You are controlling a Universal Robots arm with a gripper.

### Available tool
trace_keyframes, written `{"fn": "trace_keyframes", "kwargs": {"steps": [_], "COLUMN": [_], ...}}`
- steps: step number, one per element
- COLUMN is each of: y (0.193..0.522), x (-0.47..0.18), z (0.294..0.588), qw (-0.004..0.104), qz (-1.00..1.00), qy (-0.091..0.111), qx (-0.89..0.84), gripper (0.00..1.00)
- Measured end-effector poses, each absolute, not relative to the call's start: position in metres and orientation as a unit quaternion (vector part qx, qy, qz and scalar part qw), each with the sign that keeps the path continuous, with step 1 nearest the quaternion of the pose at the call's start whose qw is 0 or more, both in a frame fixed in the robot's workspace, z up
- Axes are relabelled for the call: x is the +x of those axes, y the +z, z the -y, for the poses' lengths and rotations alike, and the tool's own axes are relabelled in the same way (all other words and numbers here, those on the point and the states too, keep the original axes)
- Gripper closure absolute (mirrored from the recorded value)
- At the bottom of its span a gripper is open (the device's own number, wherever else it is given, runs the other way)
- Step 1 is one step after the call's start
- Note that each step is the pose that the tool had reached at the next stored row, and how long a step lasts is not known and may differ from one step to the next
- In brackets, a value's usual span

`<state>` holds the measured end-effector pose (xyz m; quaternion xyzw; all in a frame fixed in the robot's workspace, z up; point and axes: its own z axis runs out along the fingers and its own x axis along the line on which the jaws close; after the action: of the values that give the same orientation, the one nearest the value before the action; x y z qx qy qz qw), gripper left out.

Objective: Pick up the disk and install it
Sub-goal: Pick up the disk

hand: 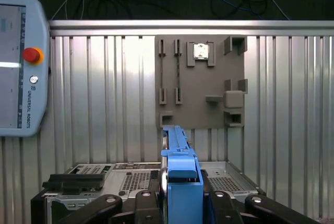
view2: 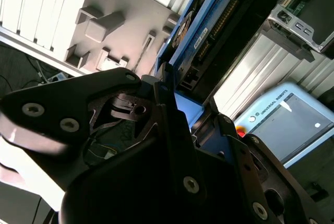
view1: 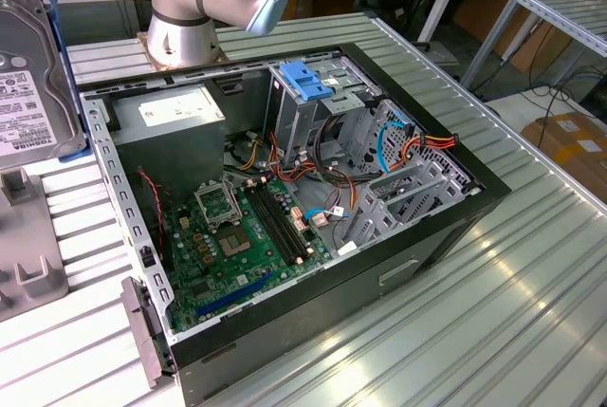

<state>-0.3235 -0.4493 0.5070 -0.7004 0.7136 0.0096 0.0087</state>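
Grey metal framed in bright blue, the disk (view1: 28, 75) stands upright at the upper left edge of the exterior view. A grey fixture plate (view1: 24, 255) sits below it in the frame, and the open computer case (view1: 285, 331) fills the centre. The first wrist view supplies the grip: the gripper (hand: 181, 205) is closed on the disk's blue rail, with black fingers (hand: 143, 203) against either side. Both wrist views take in a teach pendant (hand: 21, 67) lying on the ribbed table (hand: 104, 104).
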Motion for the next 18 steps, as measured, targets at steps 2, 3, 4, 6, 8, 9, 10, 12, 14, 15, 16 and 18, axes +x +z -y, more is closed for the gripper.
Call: {"fn": "trace_keyframes", "kwargs": {"steps": [2,3,4,6,8,9,10,12,14,15,16,18], "y": [0.507,0.507,0.507,0.5069,0.5069,0.5068,0.5068,0.5067,0.5067,0.5067,0.5067,0.5066], "x": [-0.3231,-0.3226,-0.3225,-0.3221,-0.3216,-0.3214,-0.3211,-0.3205,-0.32,-0.3197,-0.3195,-0.319], "z": [0.4496,0.4499,0.4501,0.4504,0.4507,0.4508,0.4509,0.4512,0.4513,0.4515,0.4515,0.4518], "qw": [0.009,0.009,0.009,0.009,0.009,0.009,0.009,0.009,0.009,0.009,0.009,0.009], "qz": [-0.714,-0.714,-0.714,-0.714,-0.714,-0.714,-0.714,-0.714,-0.714,-0.714,-0.714,-0.714], "qy": [0.01,0.01,0.01,0.01,0.01,0.01,0.01,0.01,0.01,0.01,0.01,0.01], "qx": [-0.7,-0.7,-0.7,-0.7,-0.7,-0.7,-0.7,-0.7,-0.7,-0.7,-0.7,-0.7], "gripper": [0.63,0.63,0.63,0.63,0.63,0.63,0.63,0.63,0.63,0.63,0.63,0.63]}}
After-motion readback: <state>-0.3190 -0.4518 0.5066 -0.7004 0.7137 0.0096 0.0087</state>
